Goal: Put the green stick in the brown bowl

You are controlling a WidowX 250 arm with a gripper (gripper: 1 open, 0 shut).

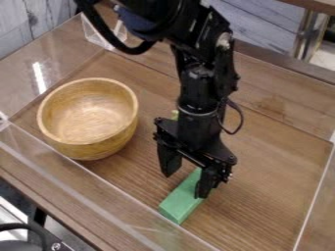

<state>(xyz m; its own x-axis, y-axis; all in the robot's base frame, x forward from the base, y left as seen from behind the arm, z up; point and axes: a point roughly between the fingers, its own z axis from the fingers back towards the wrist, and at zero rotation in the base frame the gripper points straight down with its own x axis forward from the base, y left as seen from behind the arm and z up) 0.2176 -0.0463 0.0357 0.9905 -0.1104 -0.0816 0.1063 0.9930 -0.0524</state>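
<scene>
Wood-grain surface (281,127) fills the frame, with the brown bowl (88,118) at middle left. Lower centre, the end effector (191,180) points down with its jaws spread wide over the green stick (181,205), whose upper end seems hidden behind it; contact is unclear

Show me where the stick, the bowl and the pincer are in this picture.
stick (179,205): camera view, on its near end, below the pincer.
bowl (86,143): camera view, on its outer front wall.
pincer (190,181): camera view, midway between the open fingertips.
</scene>
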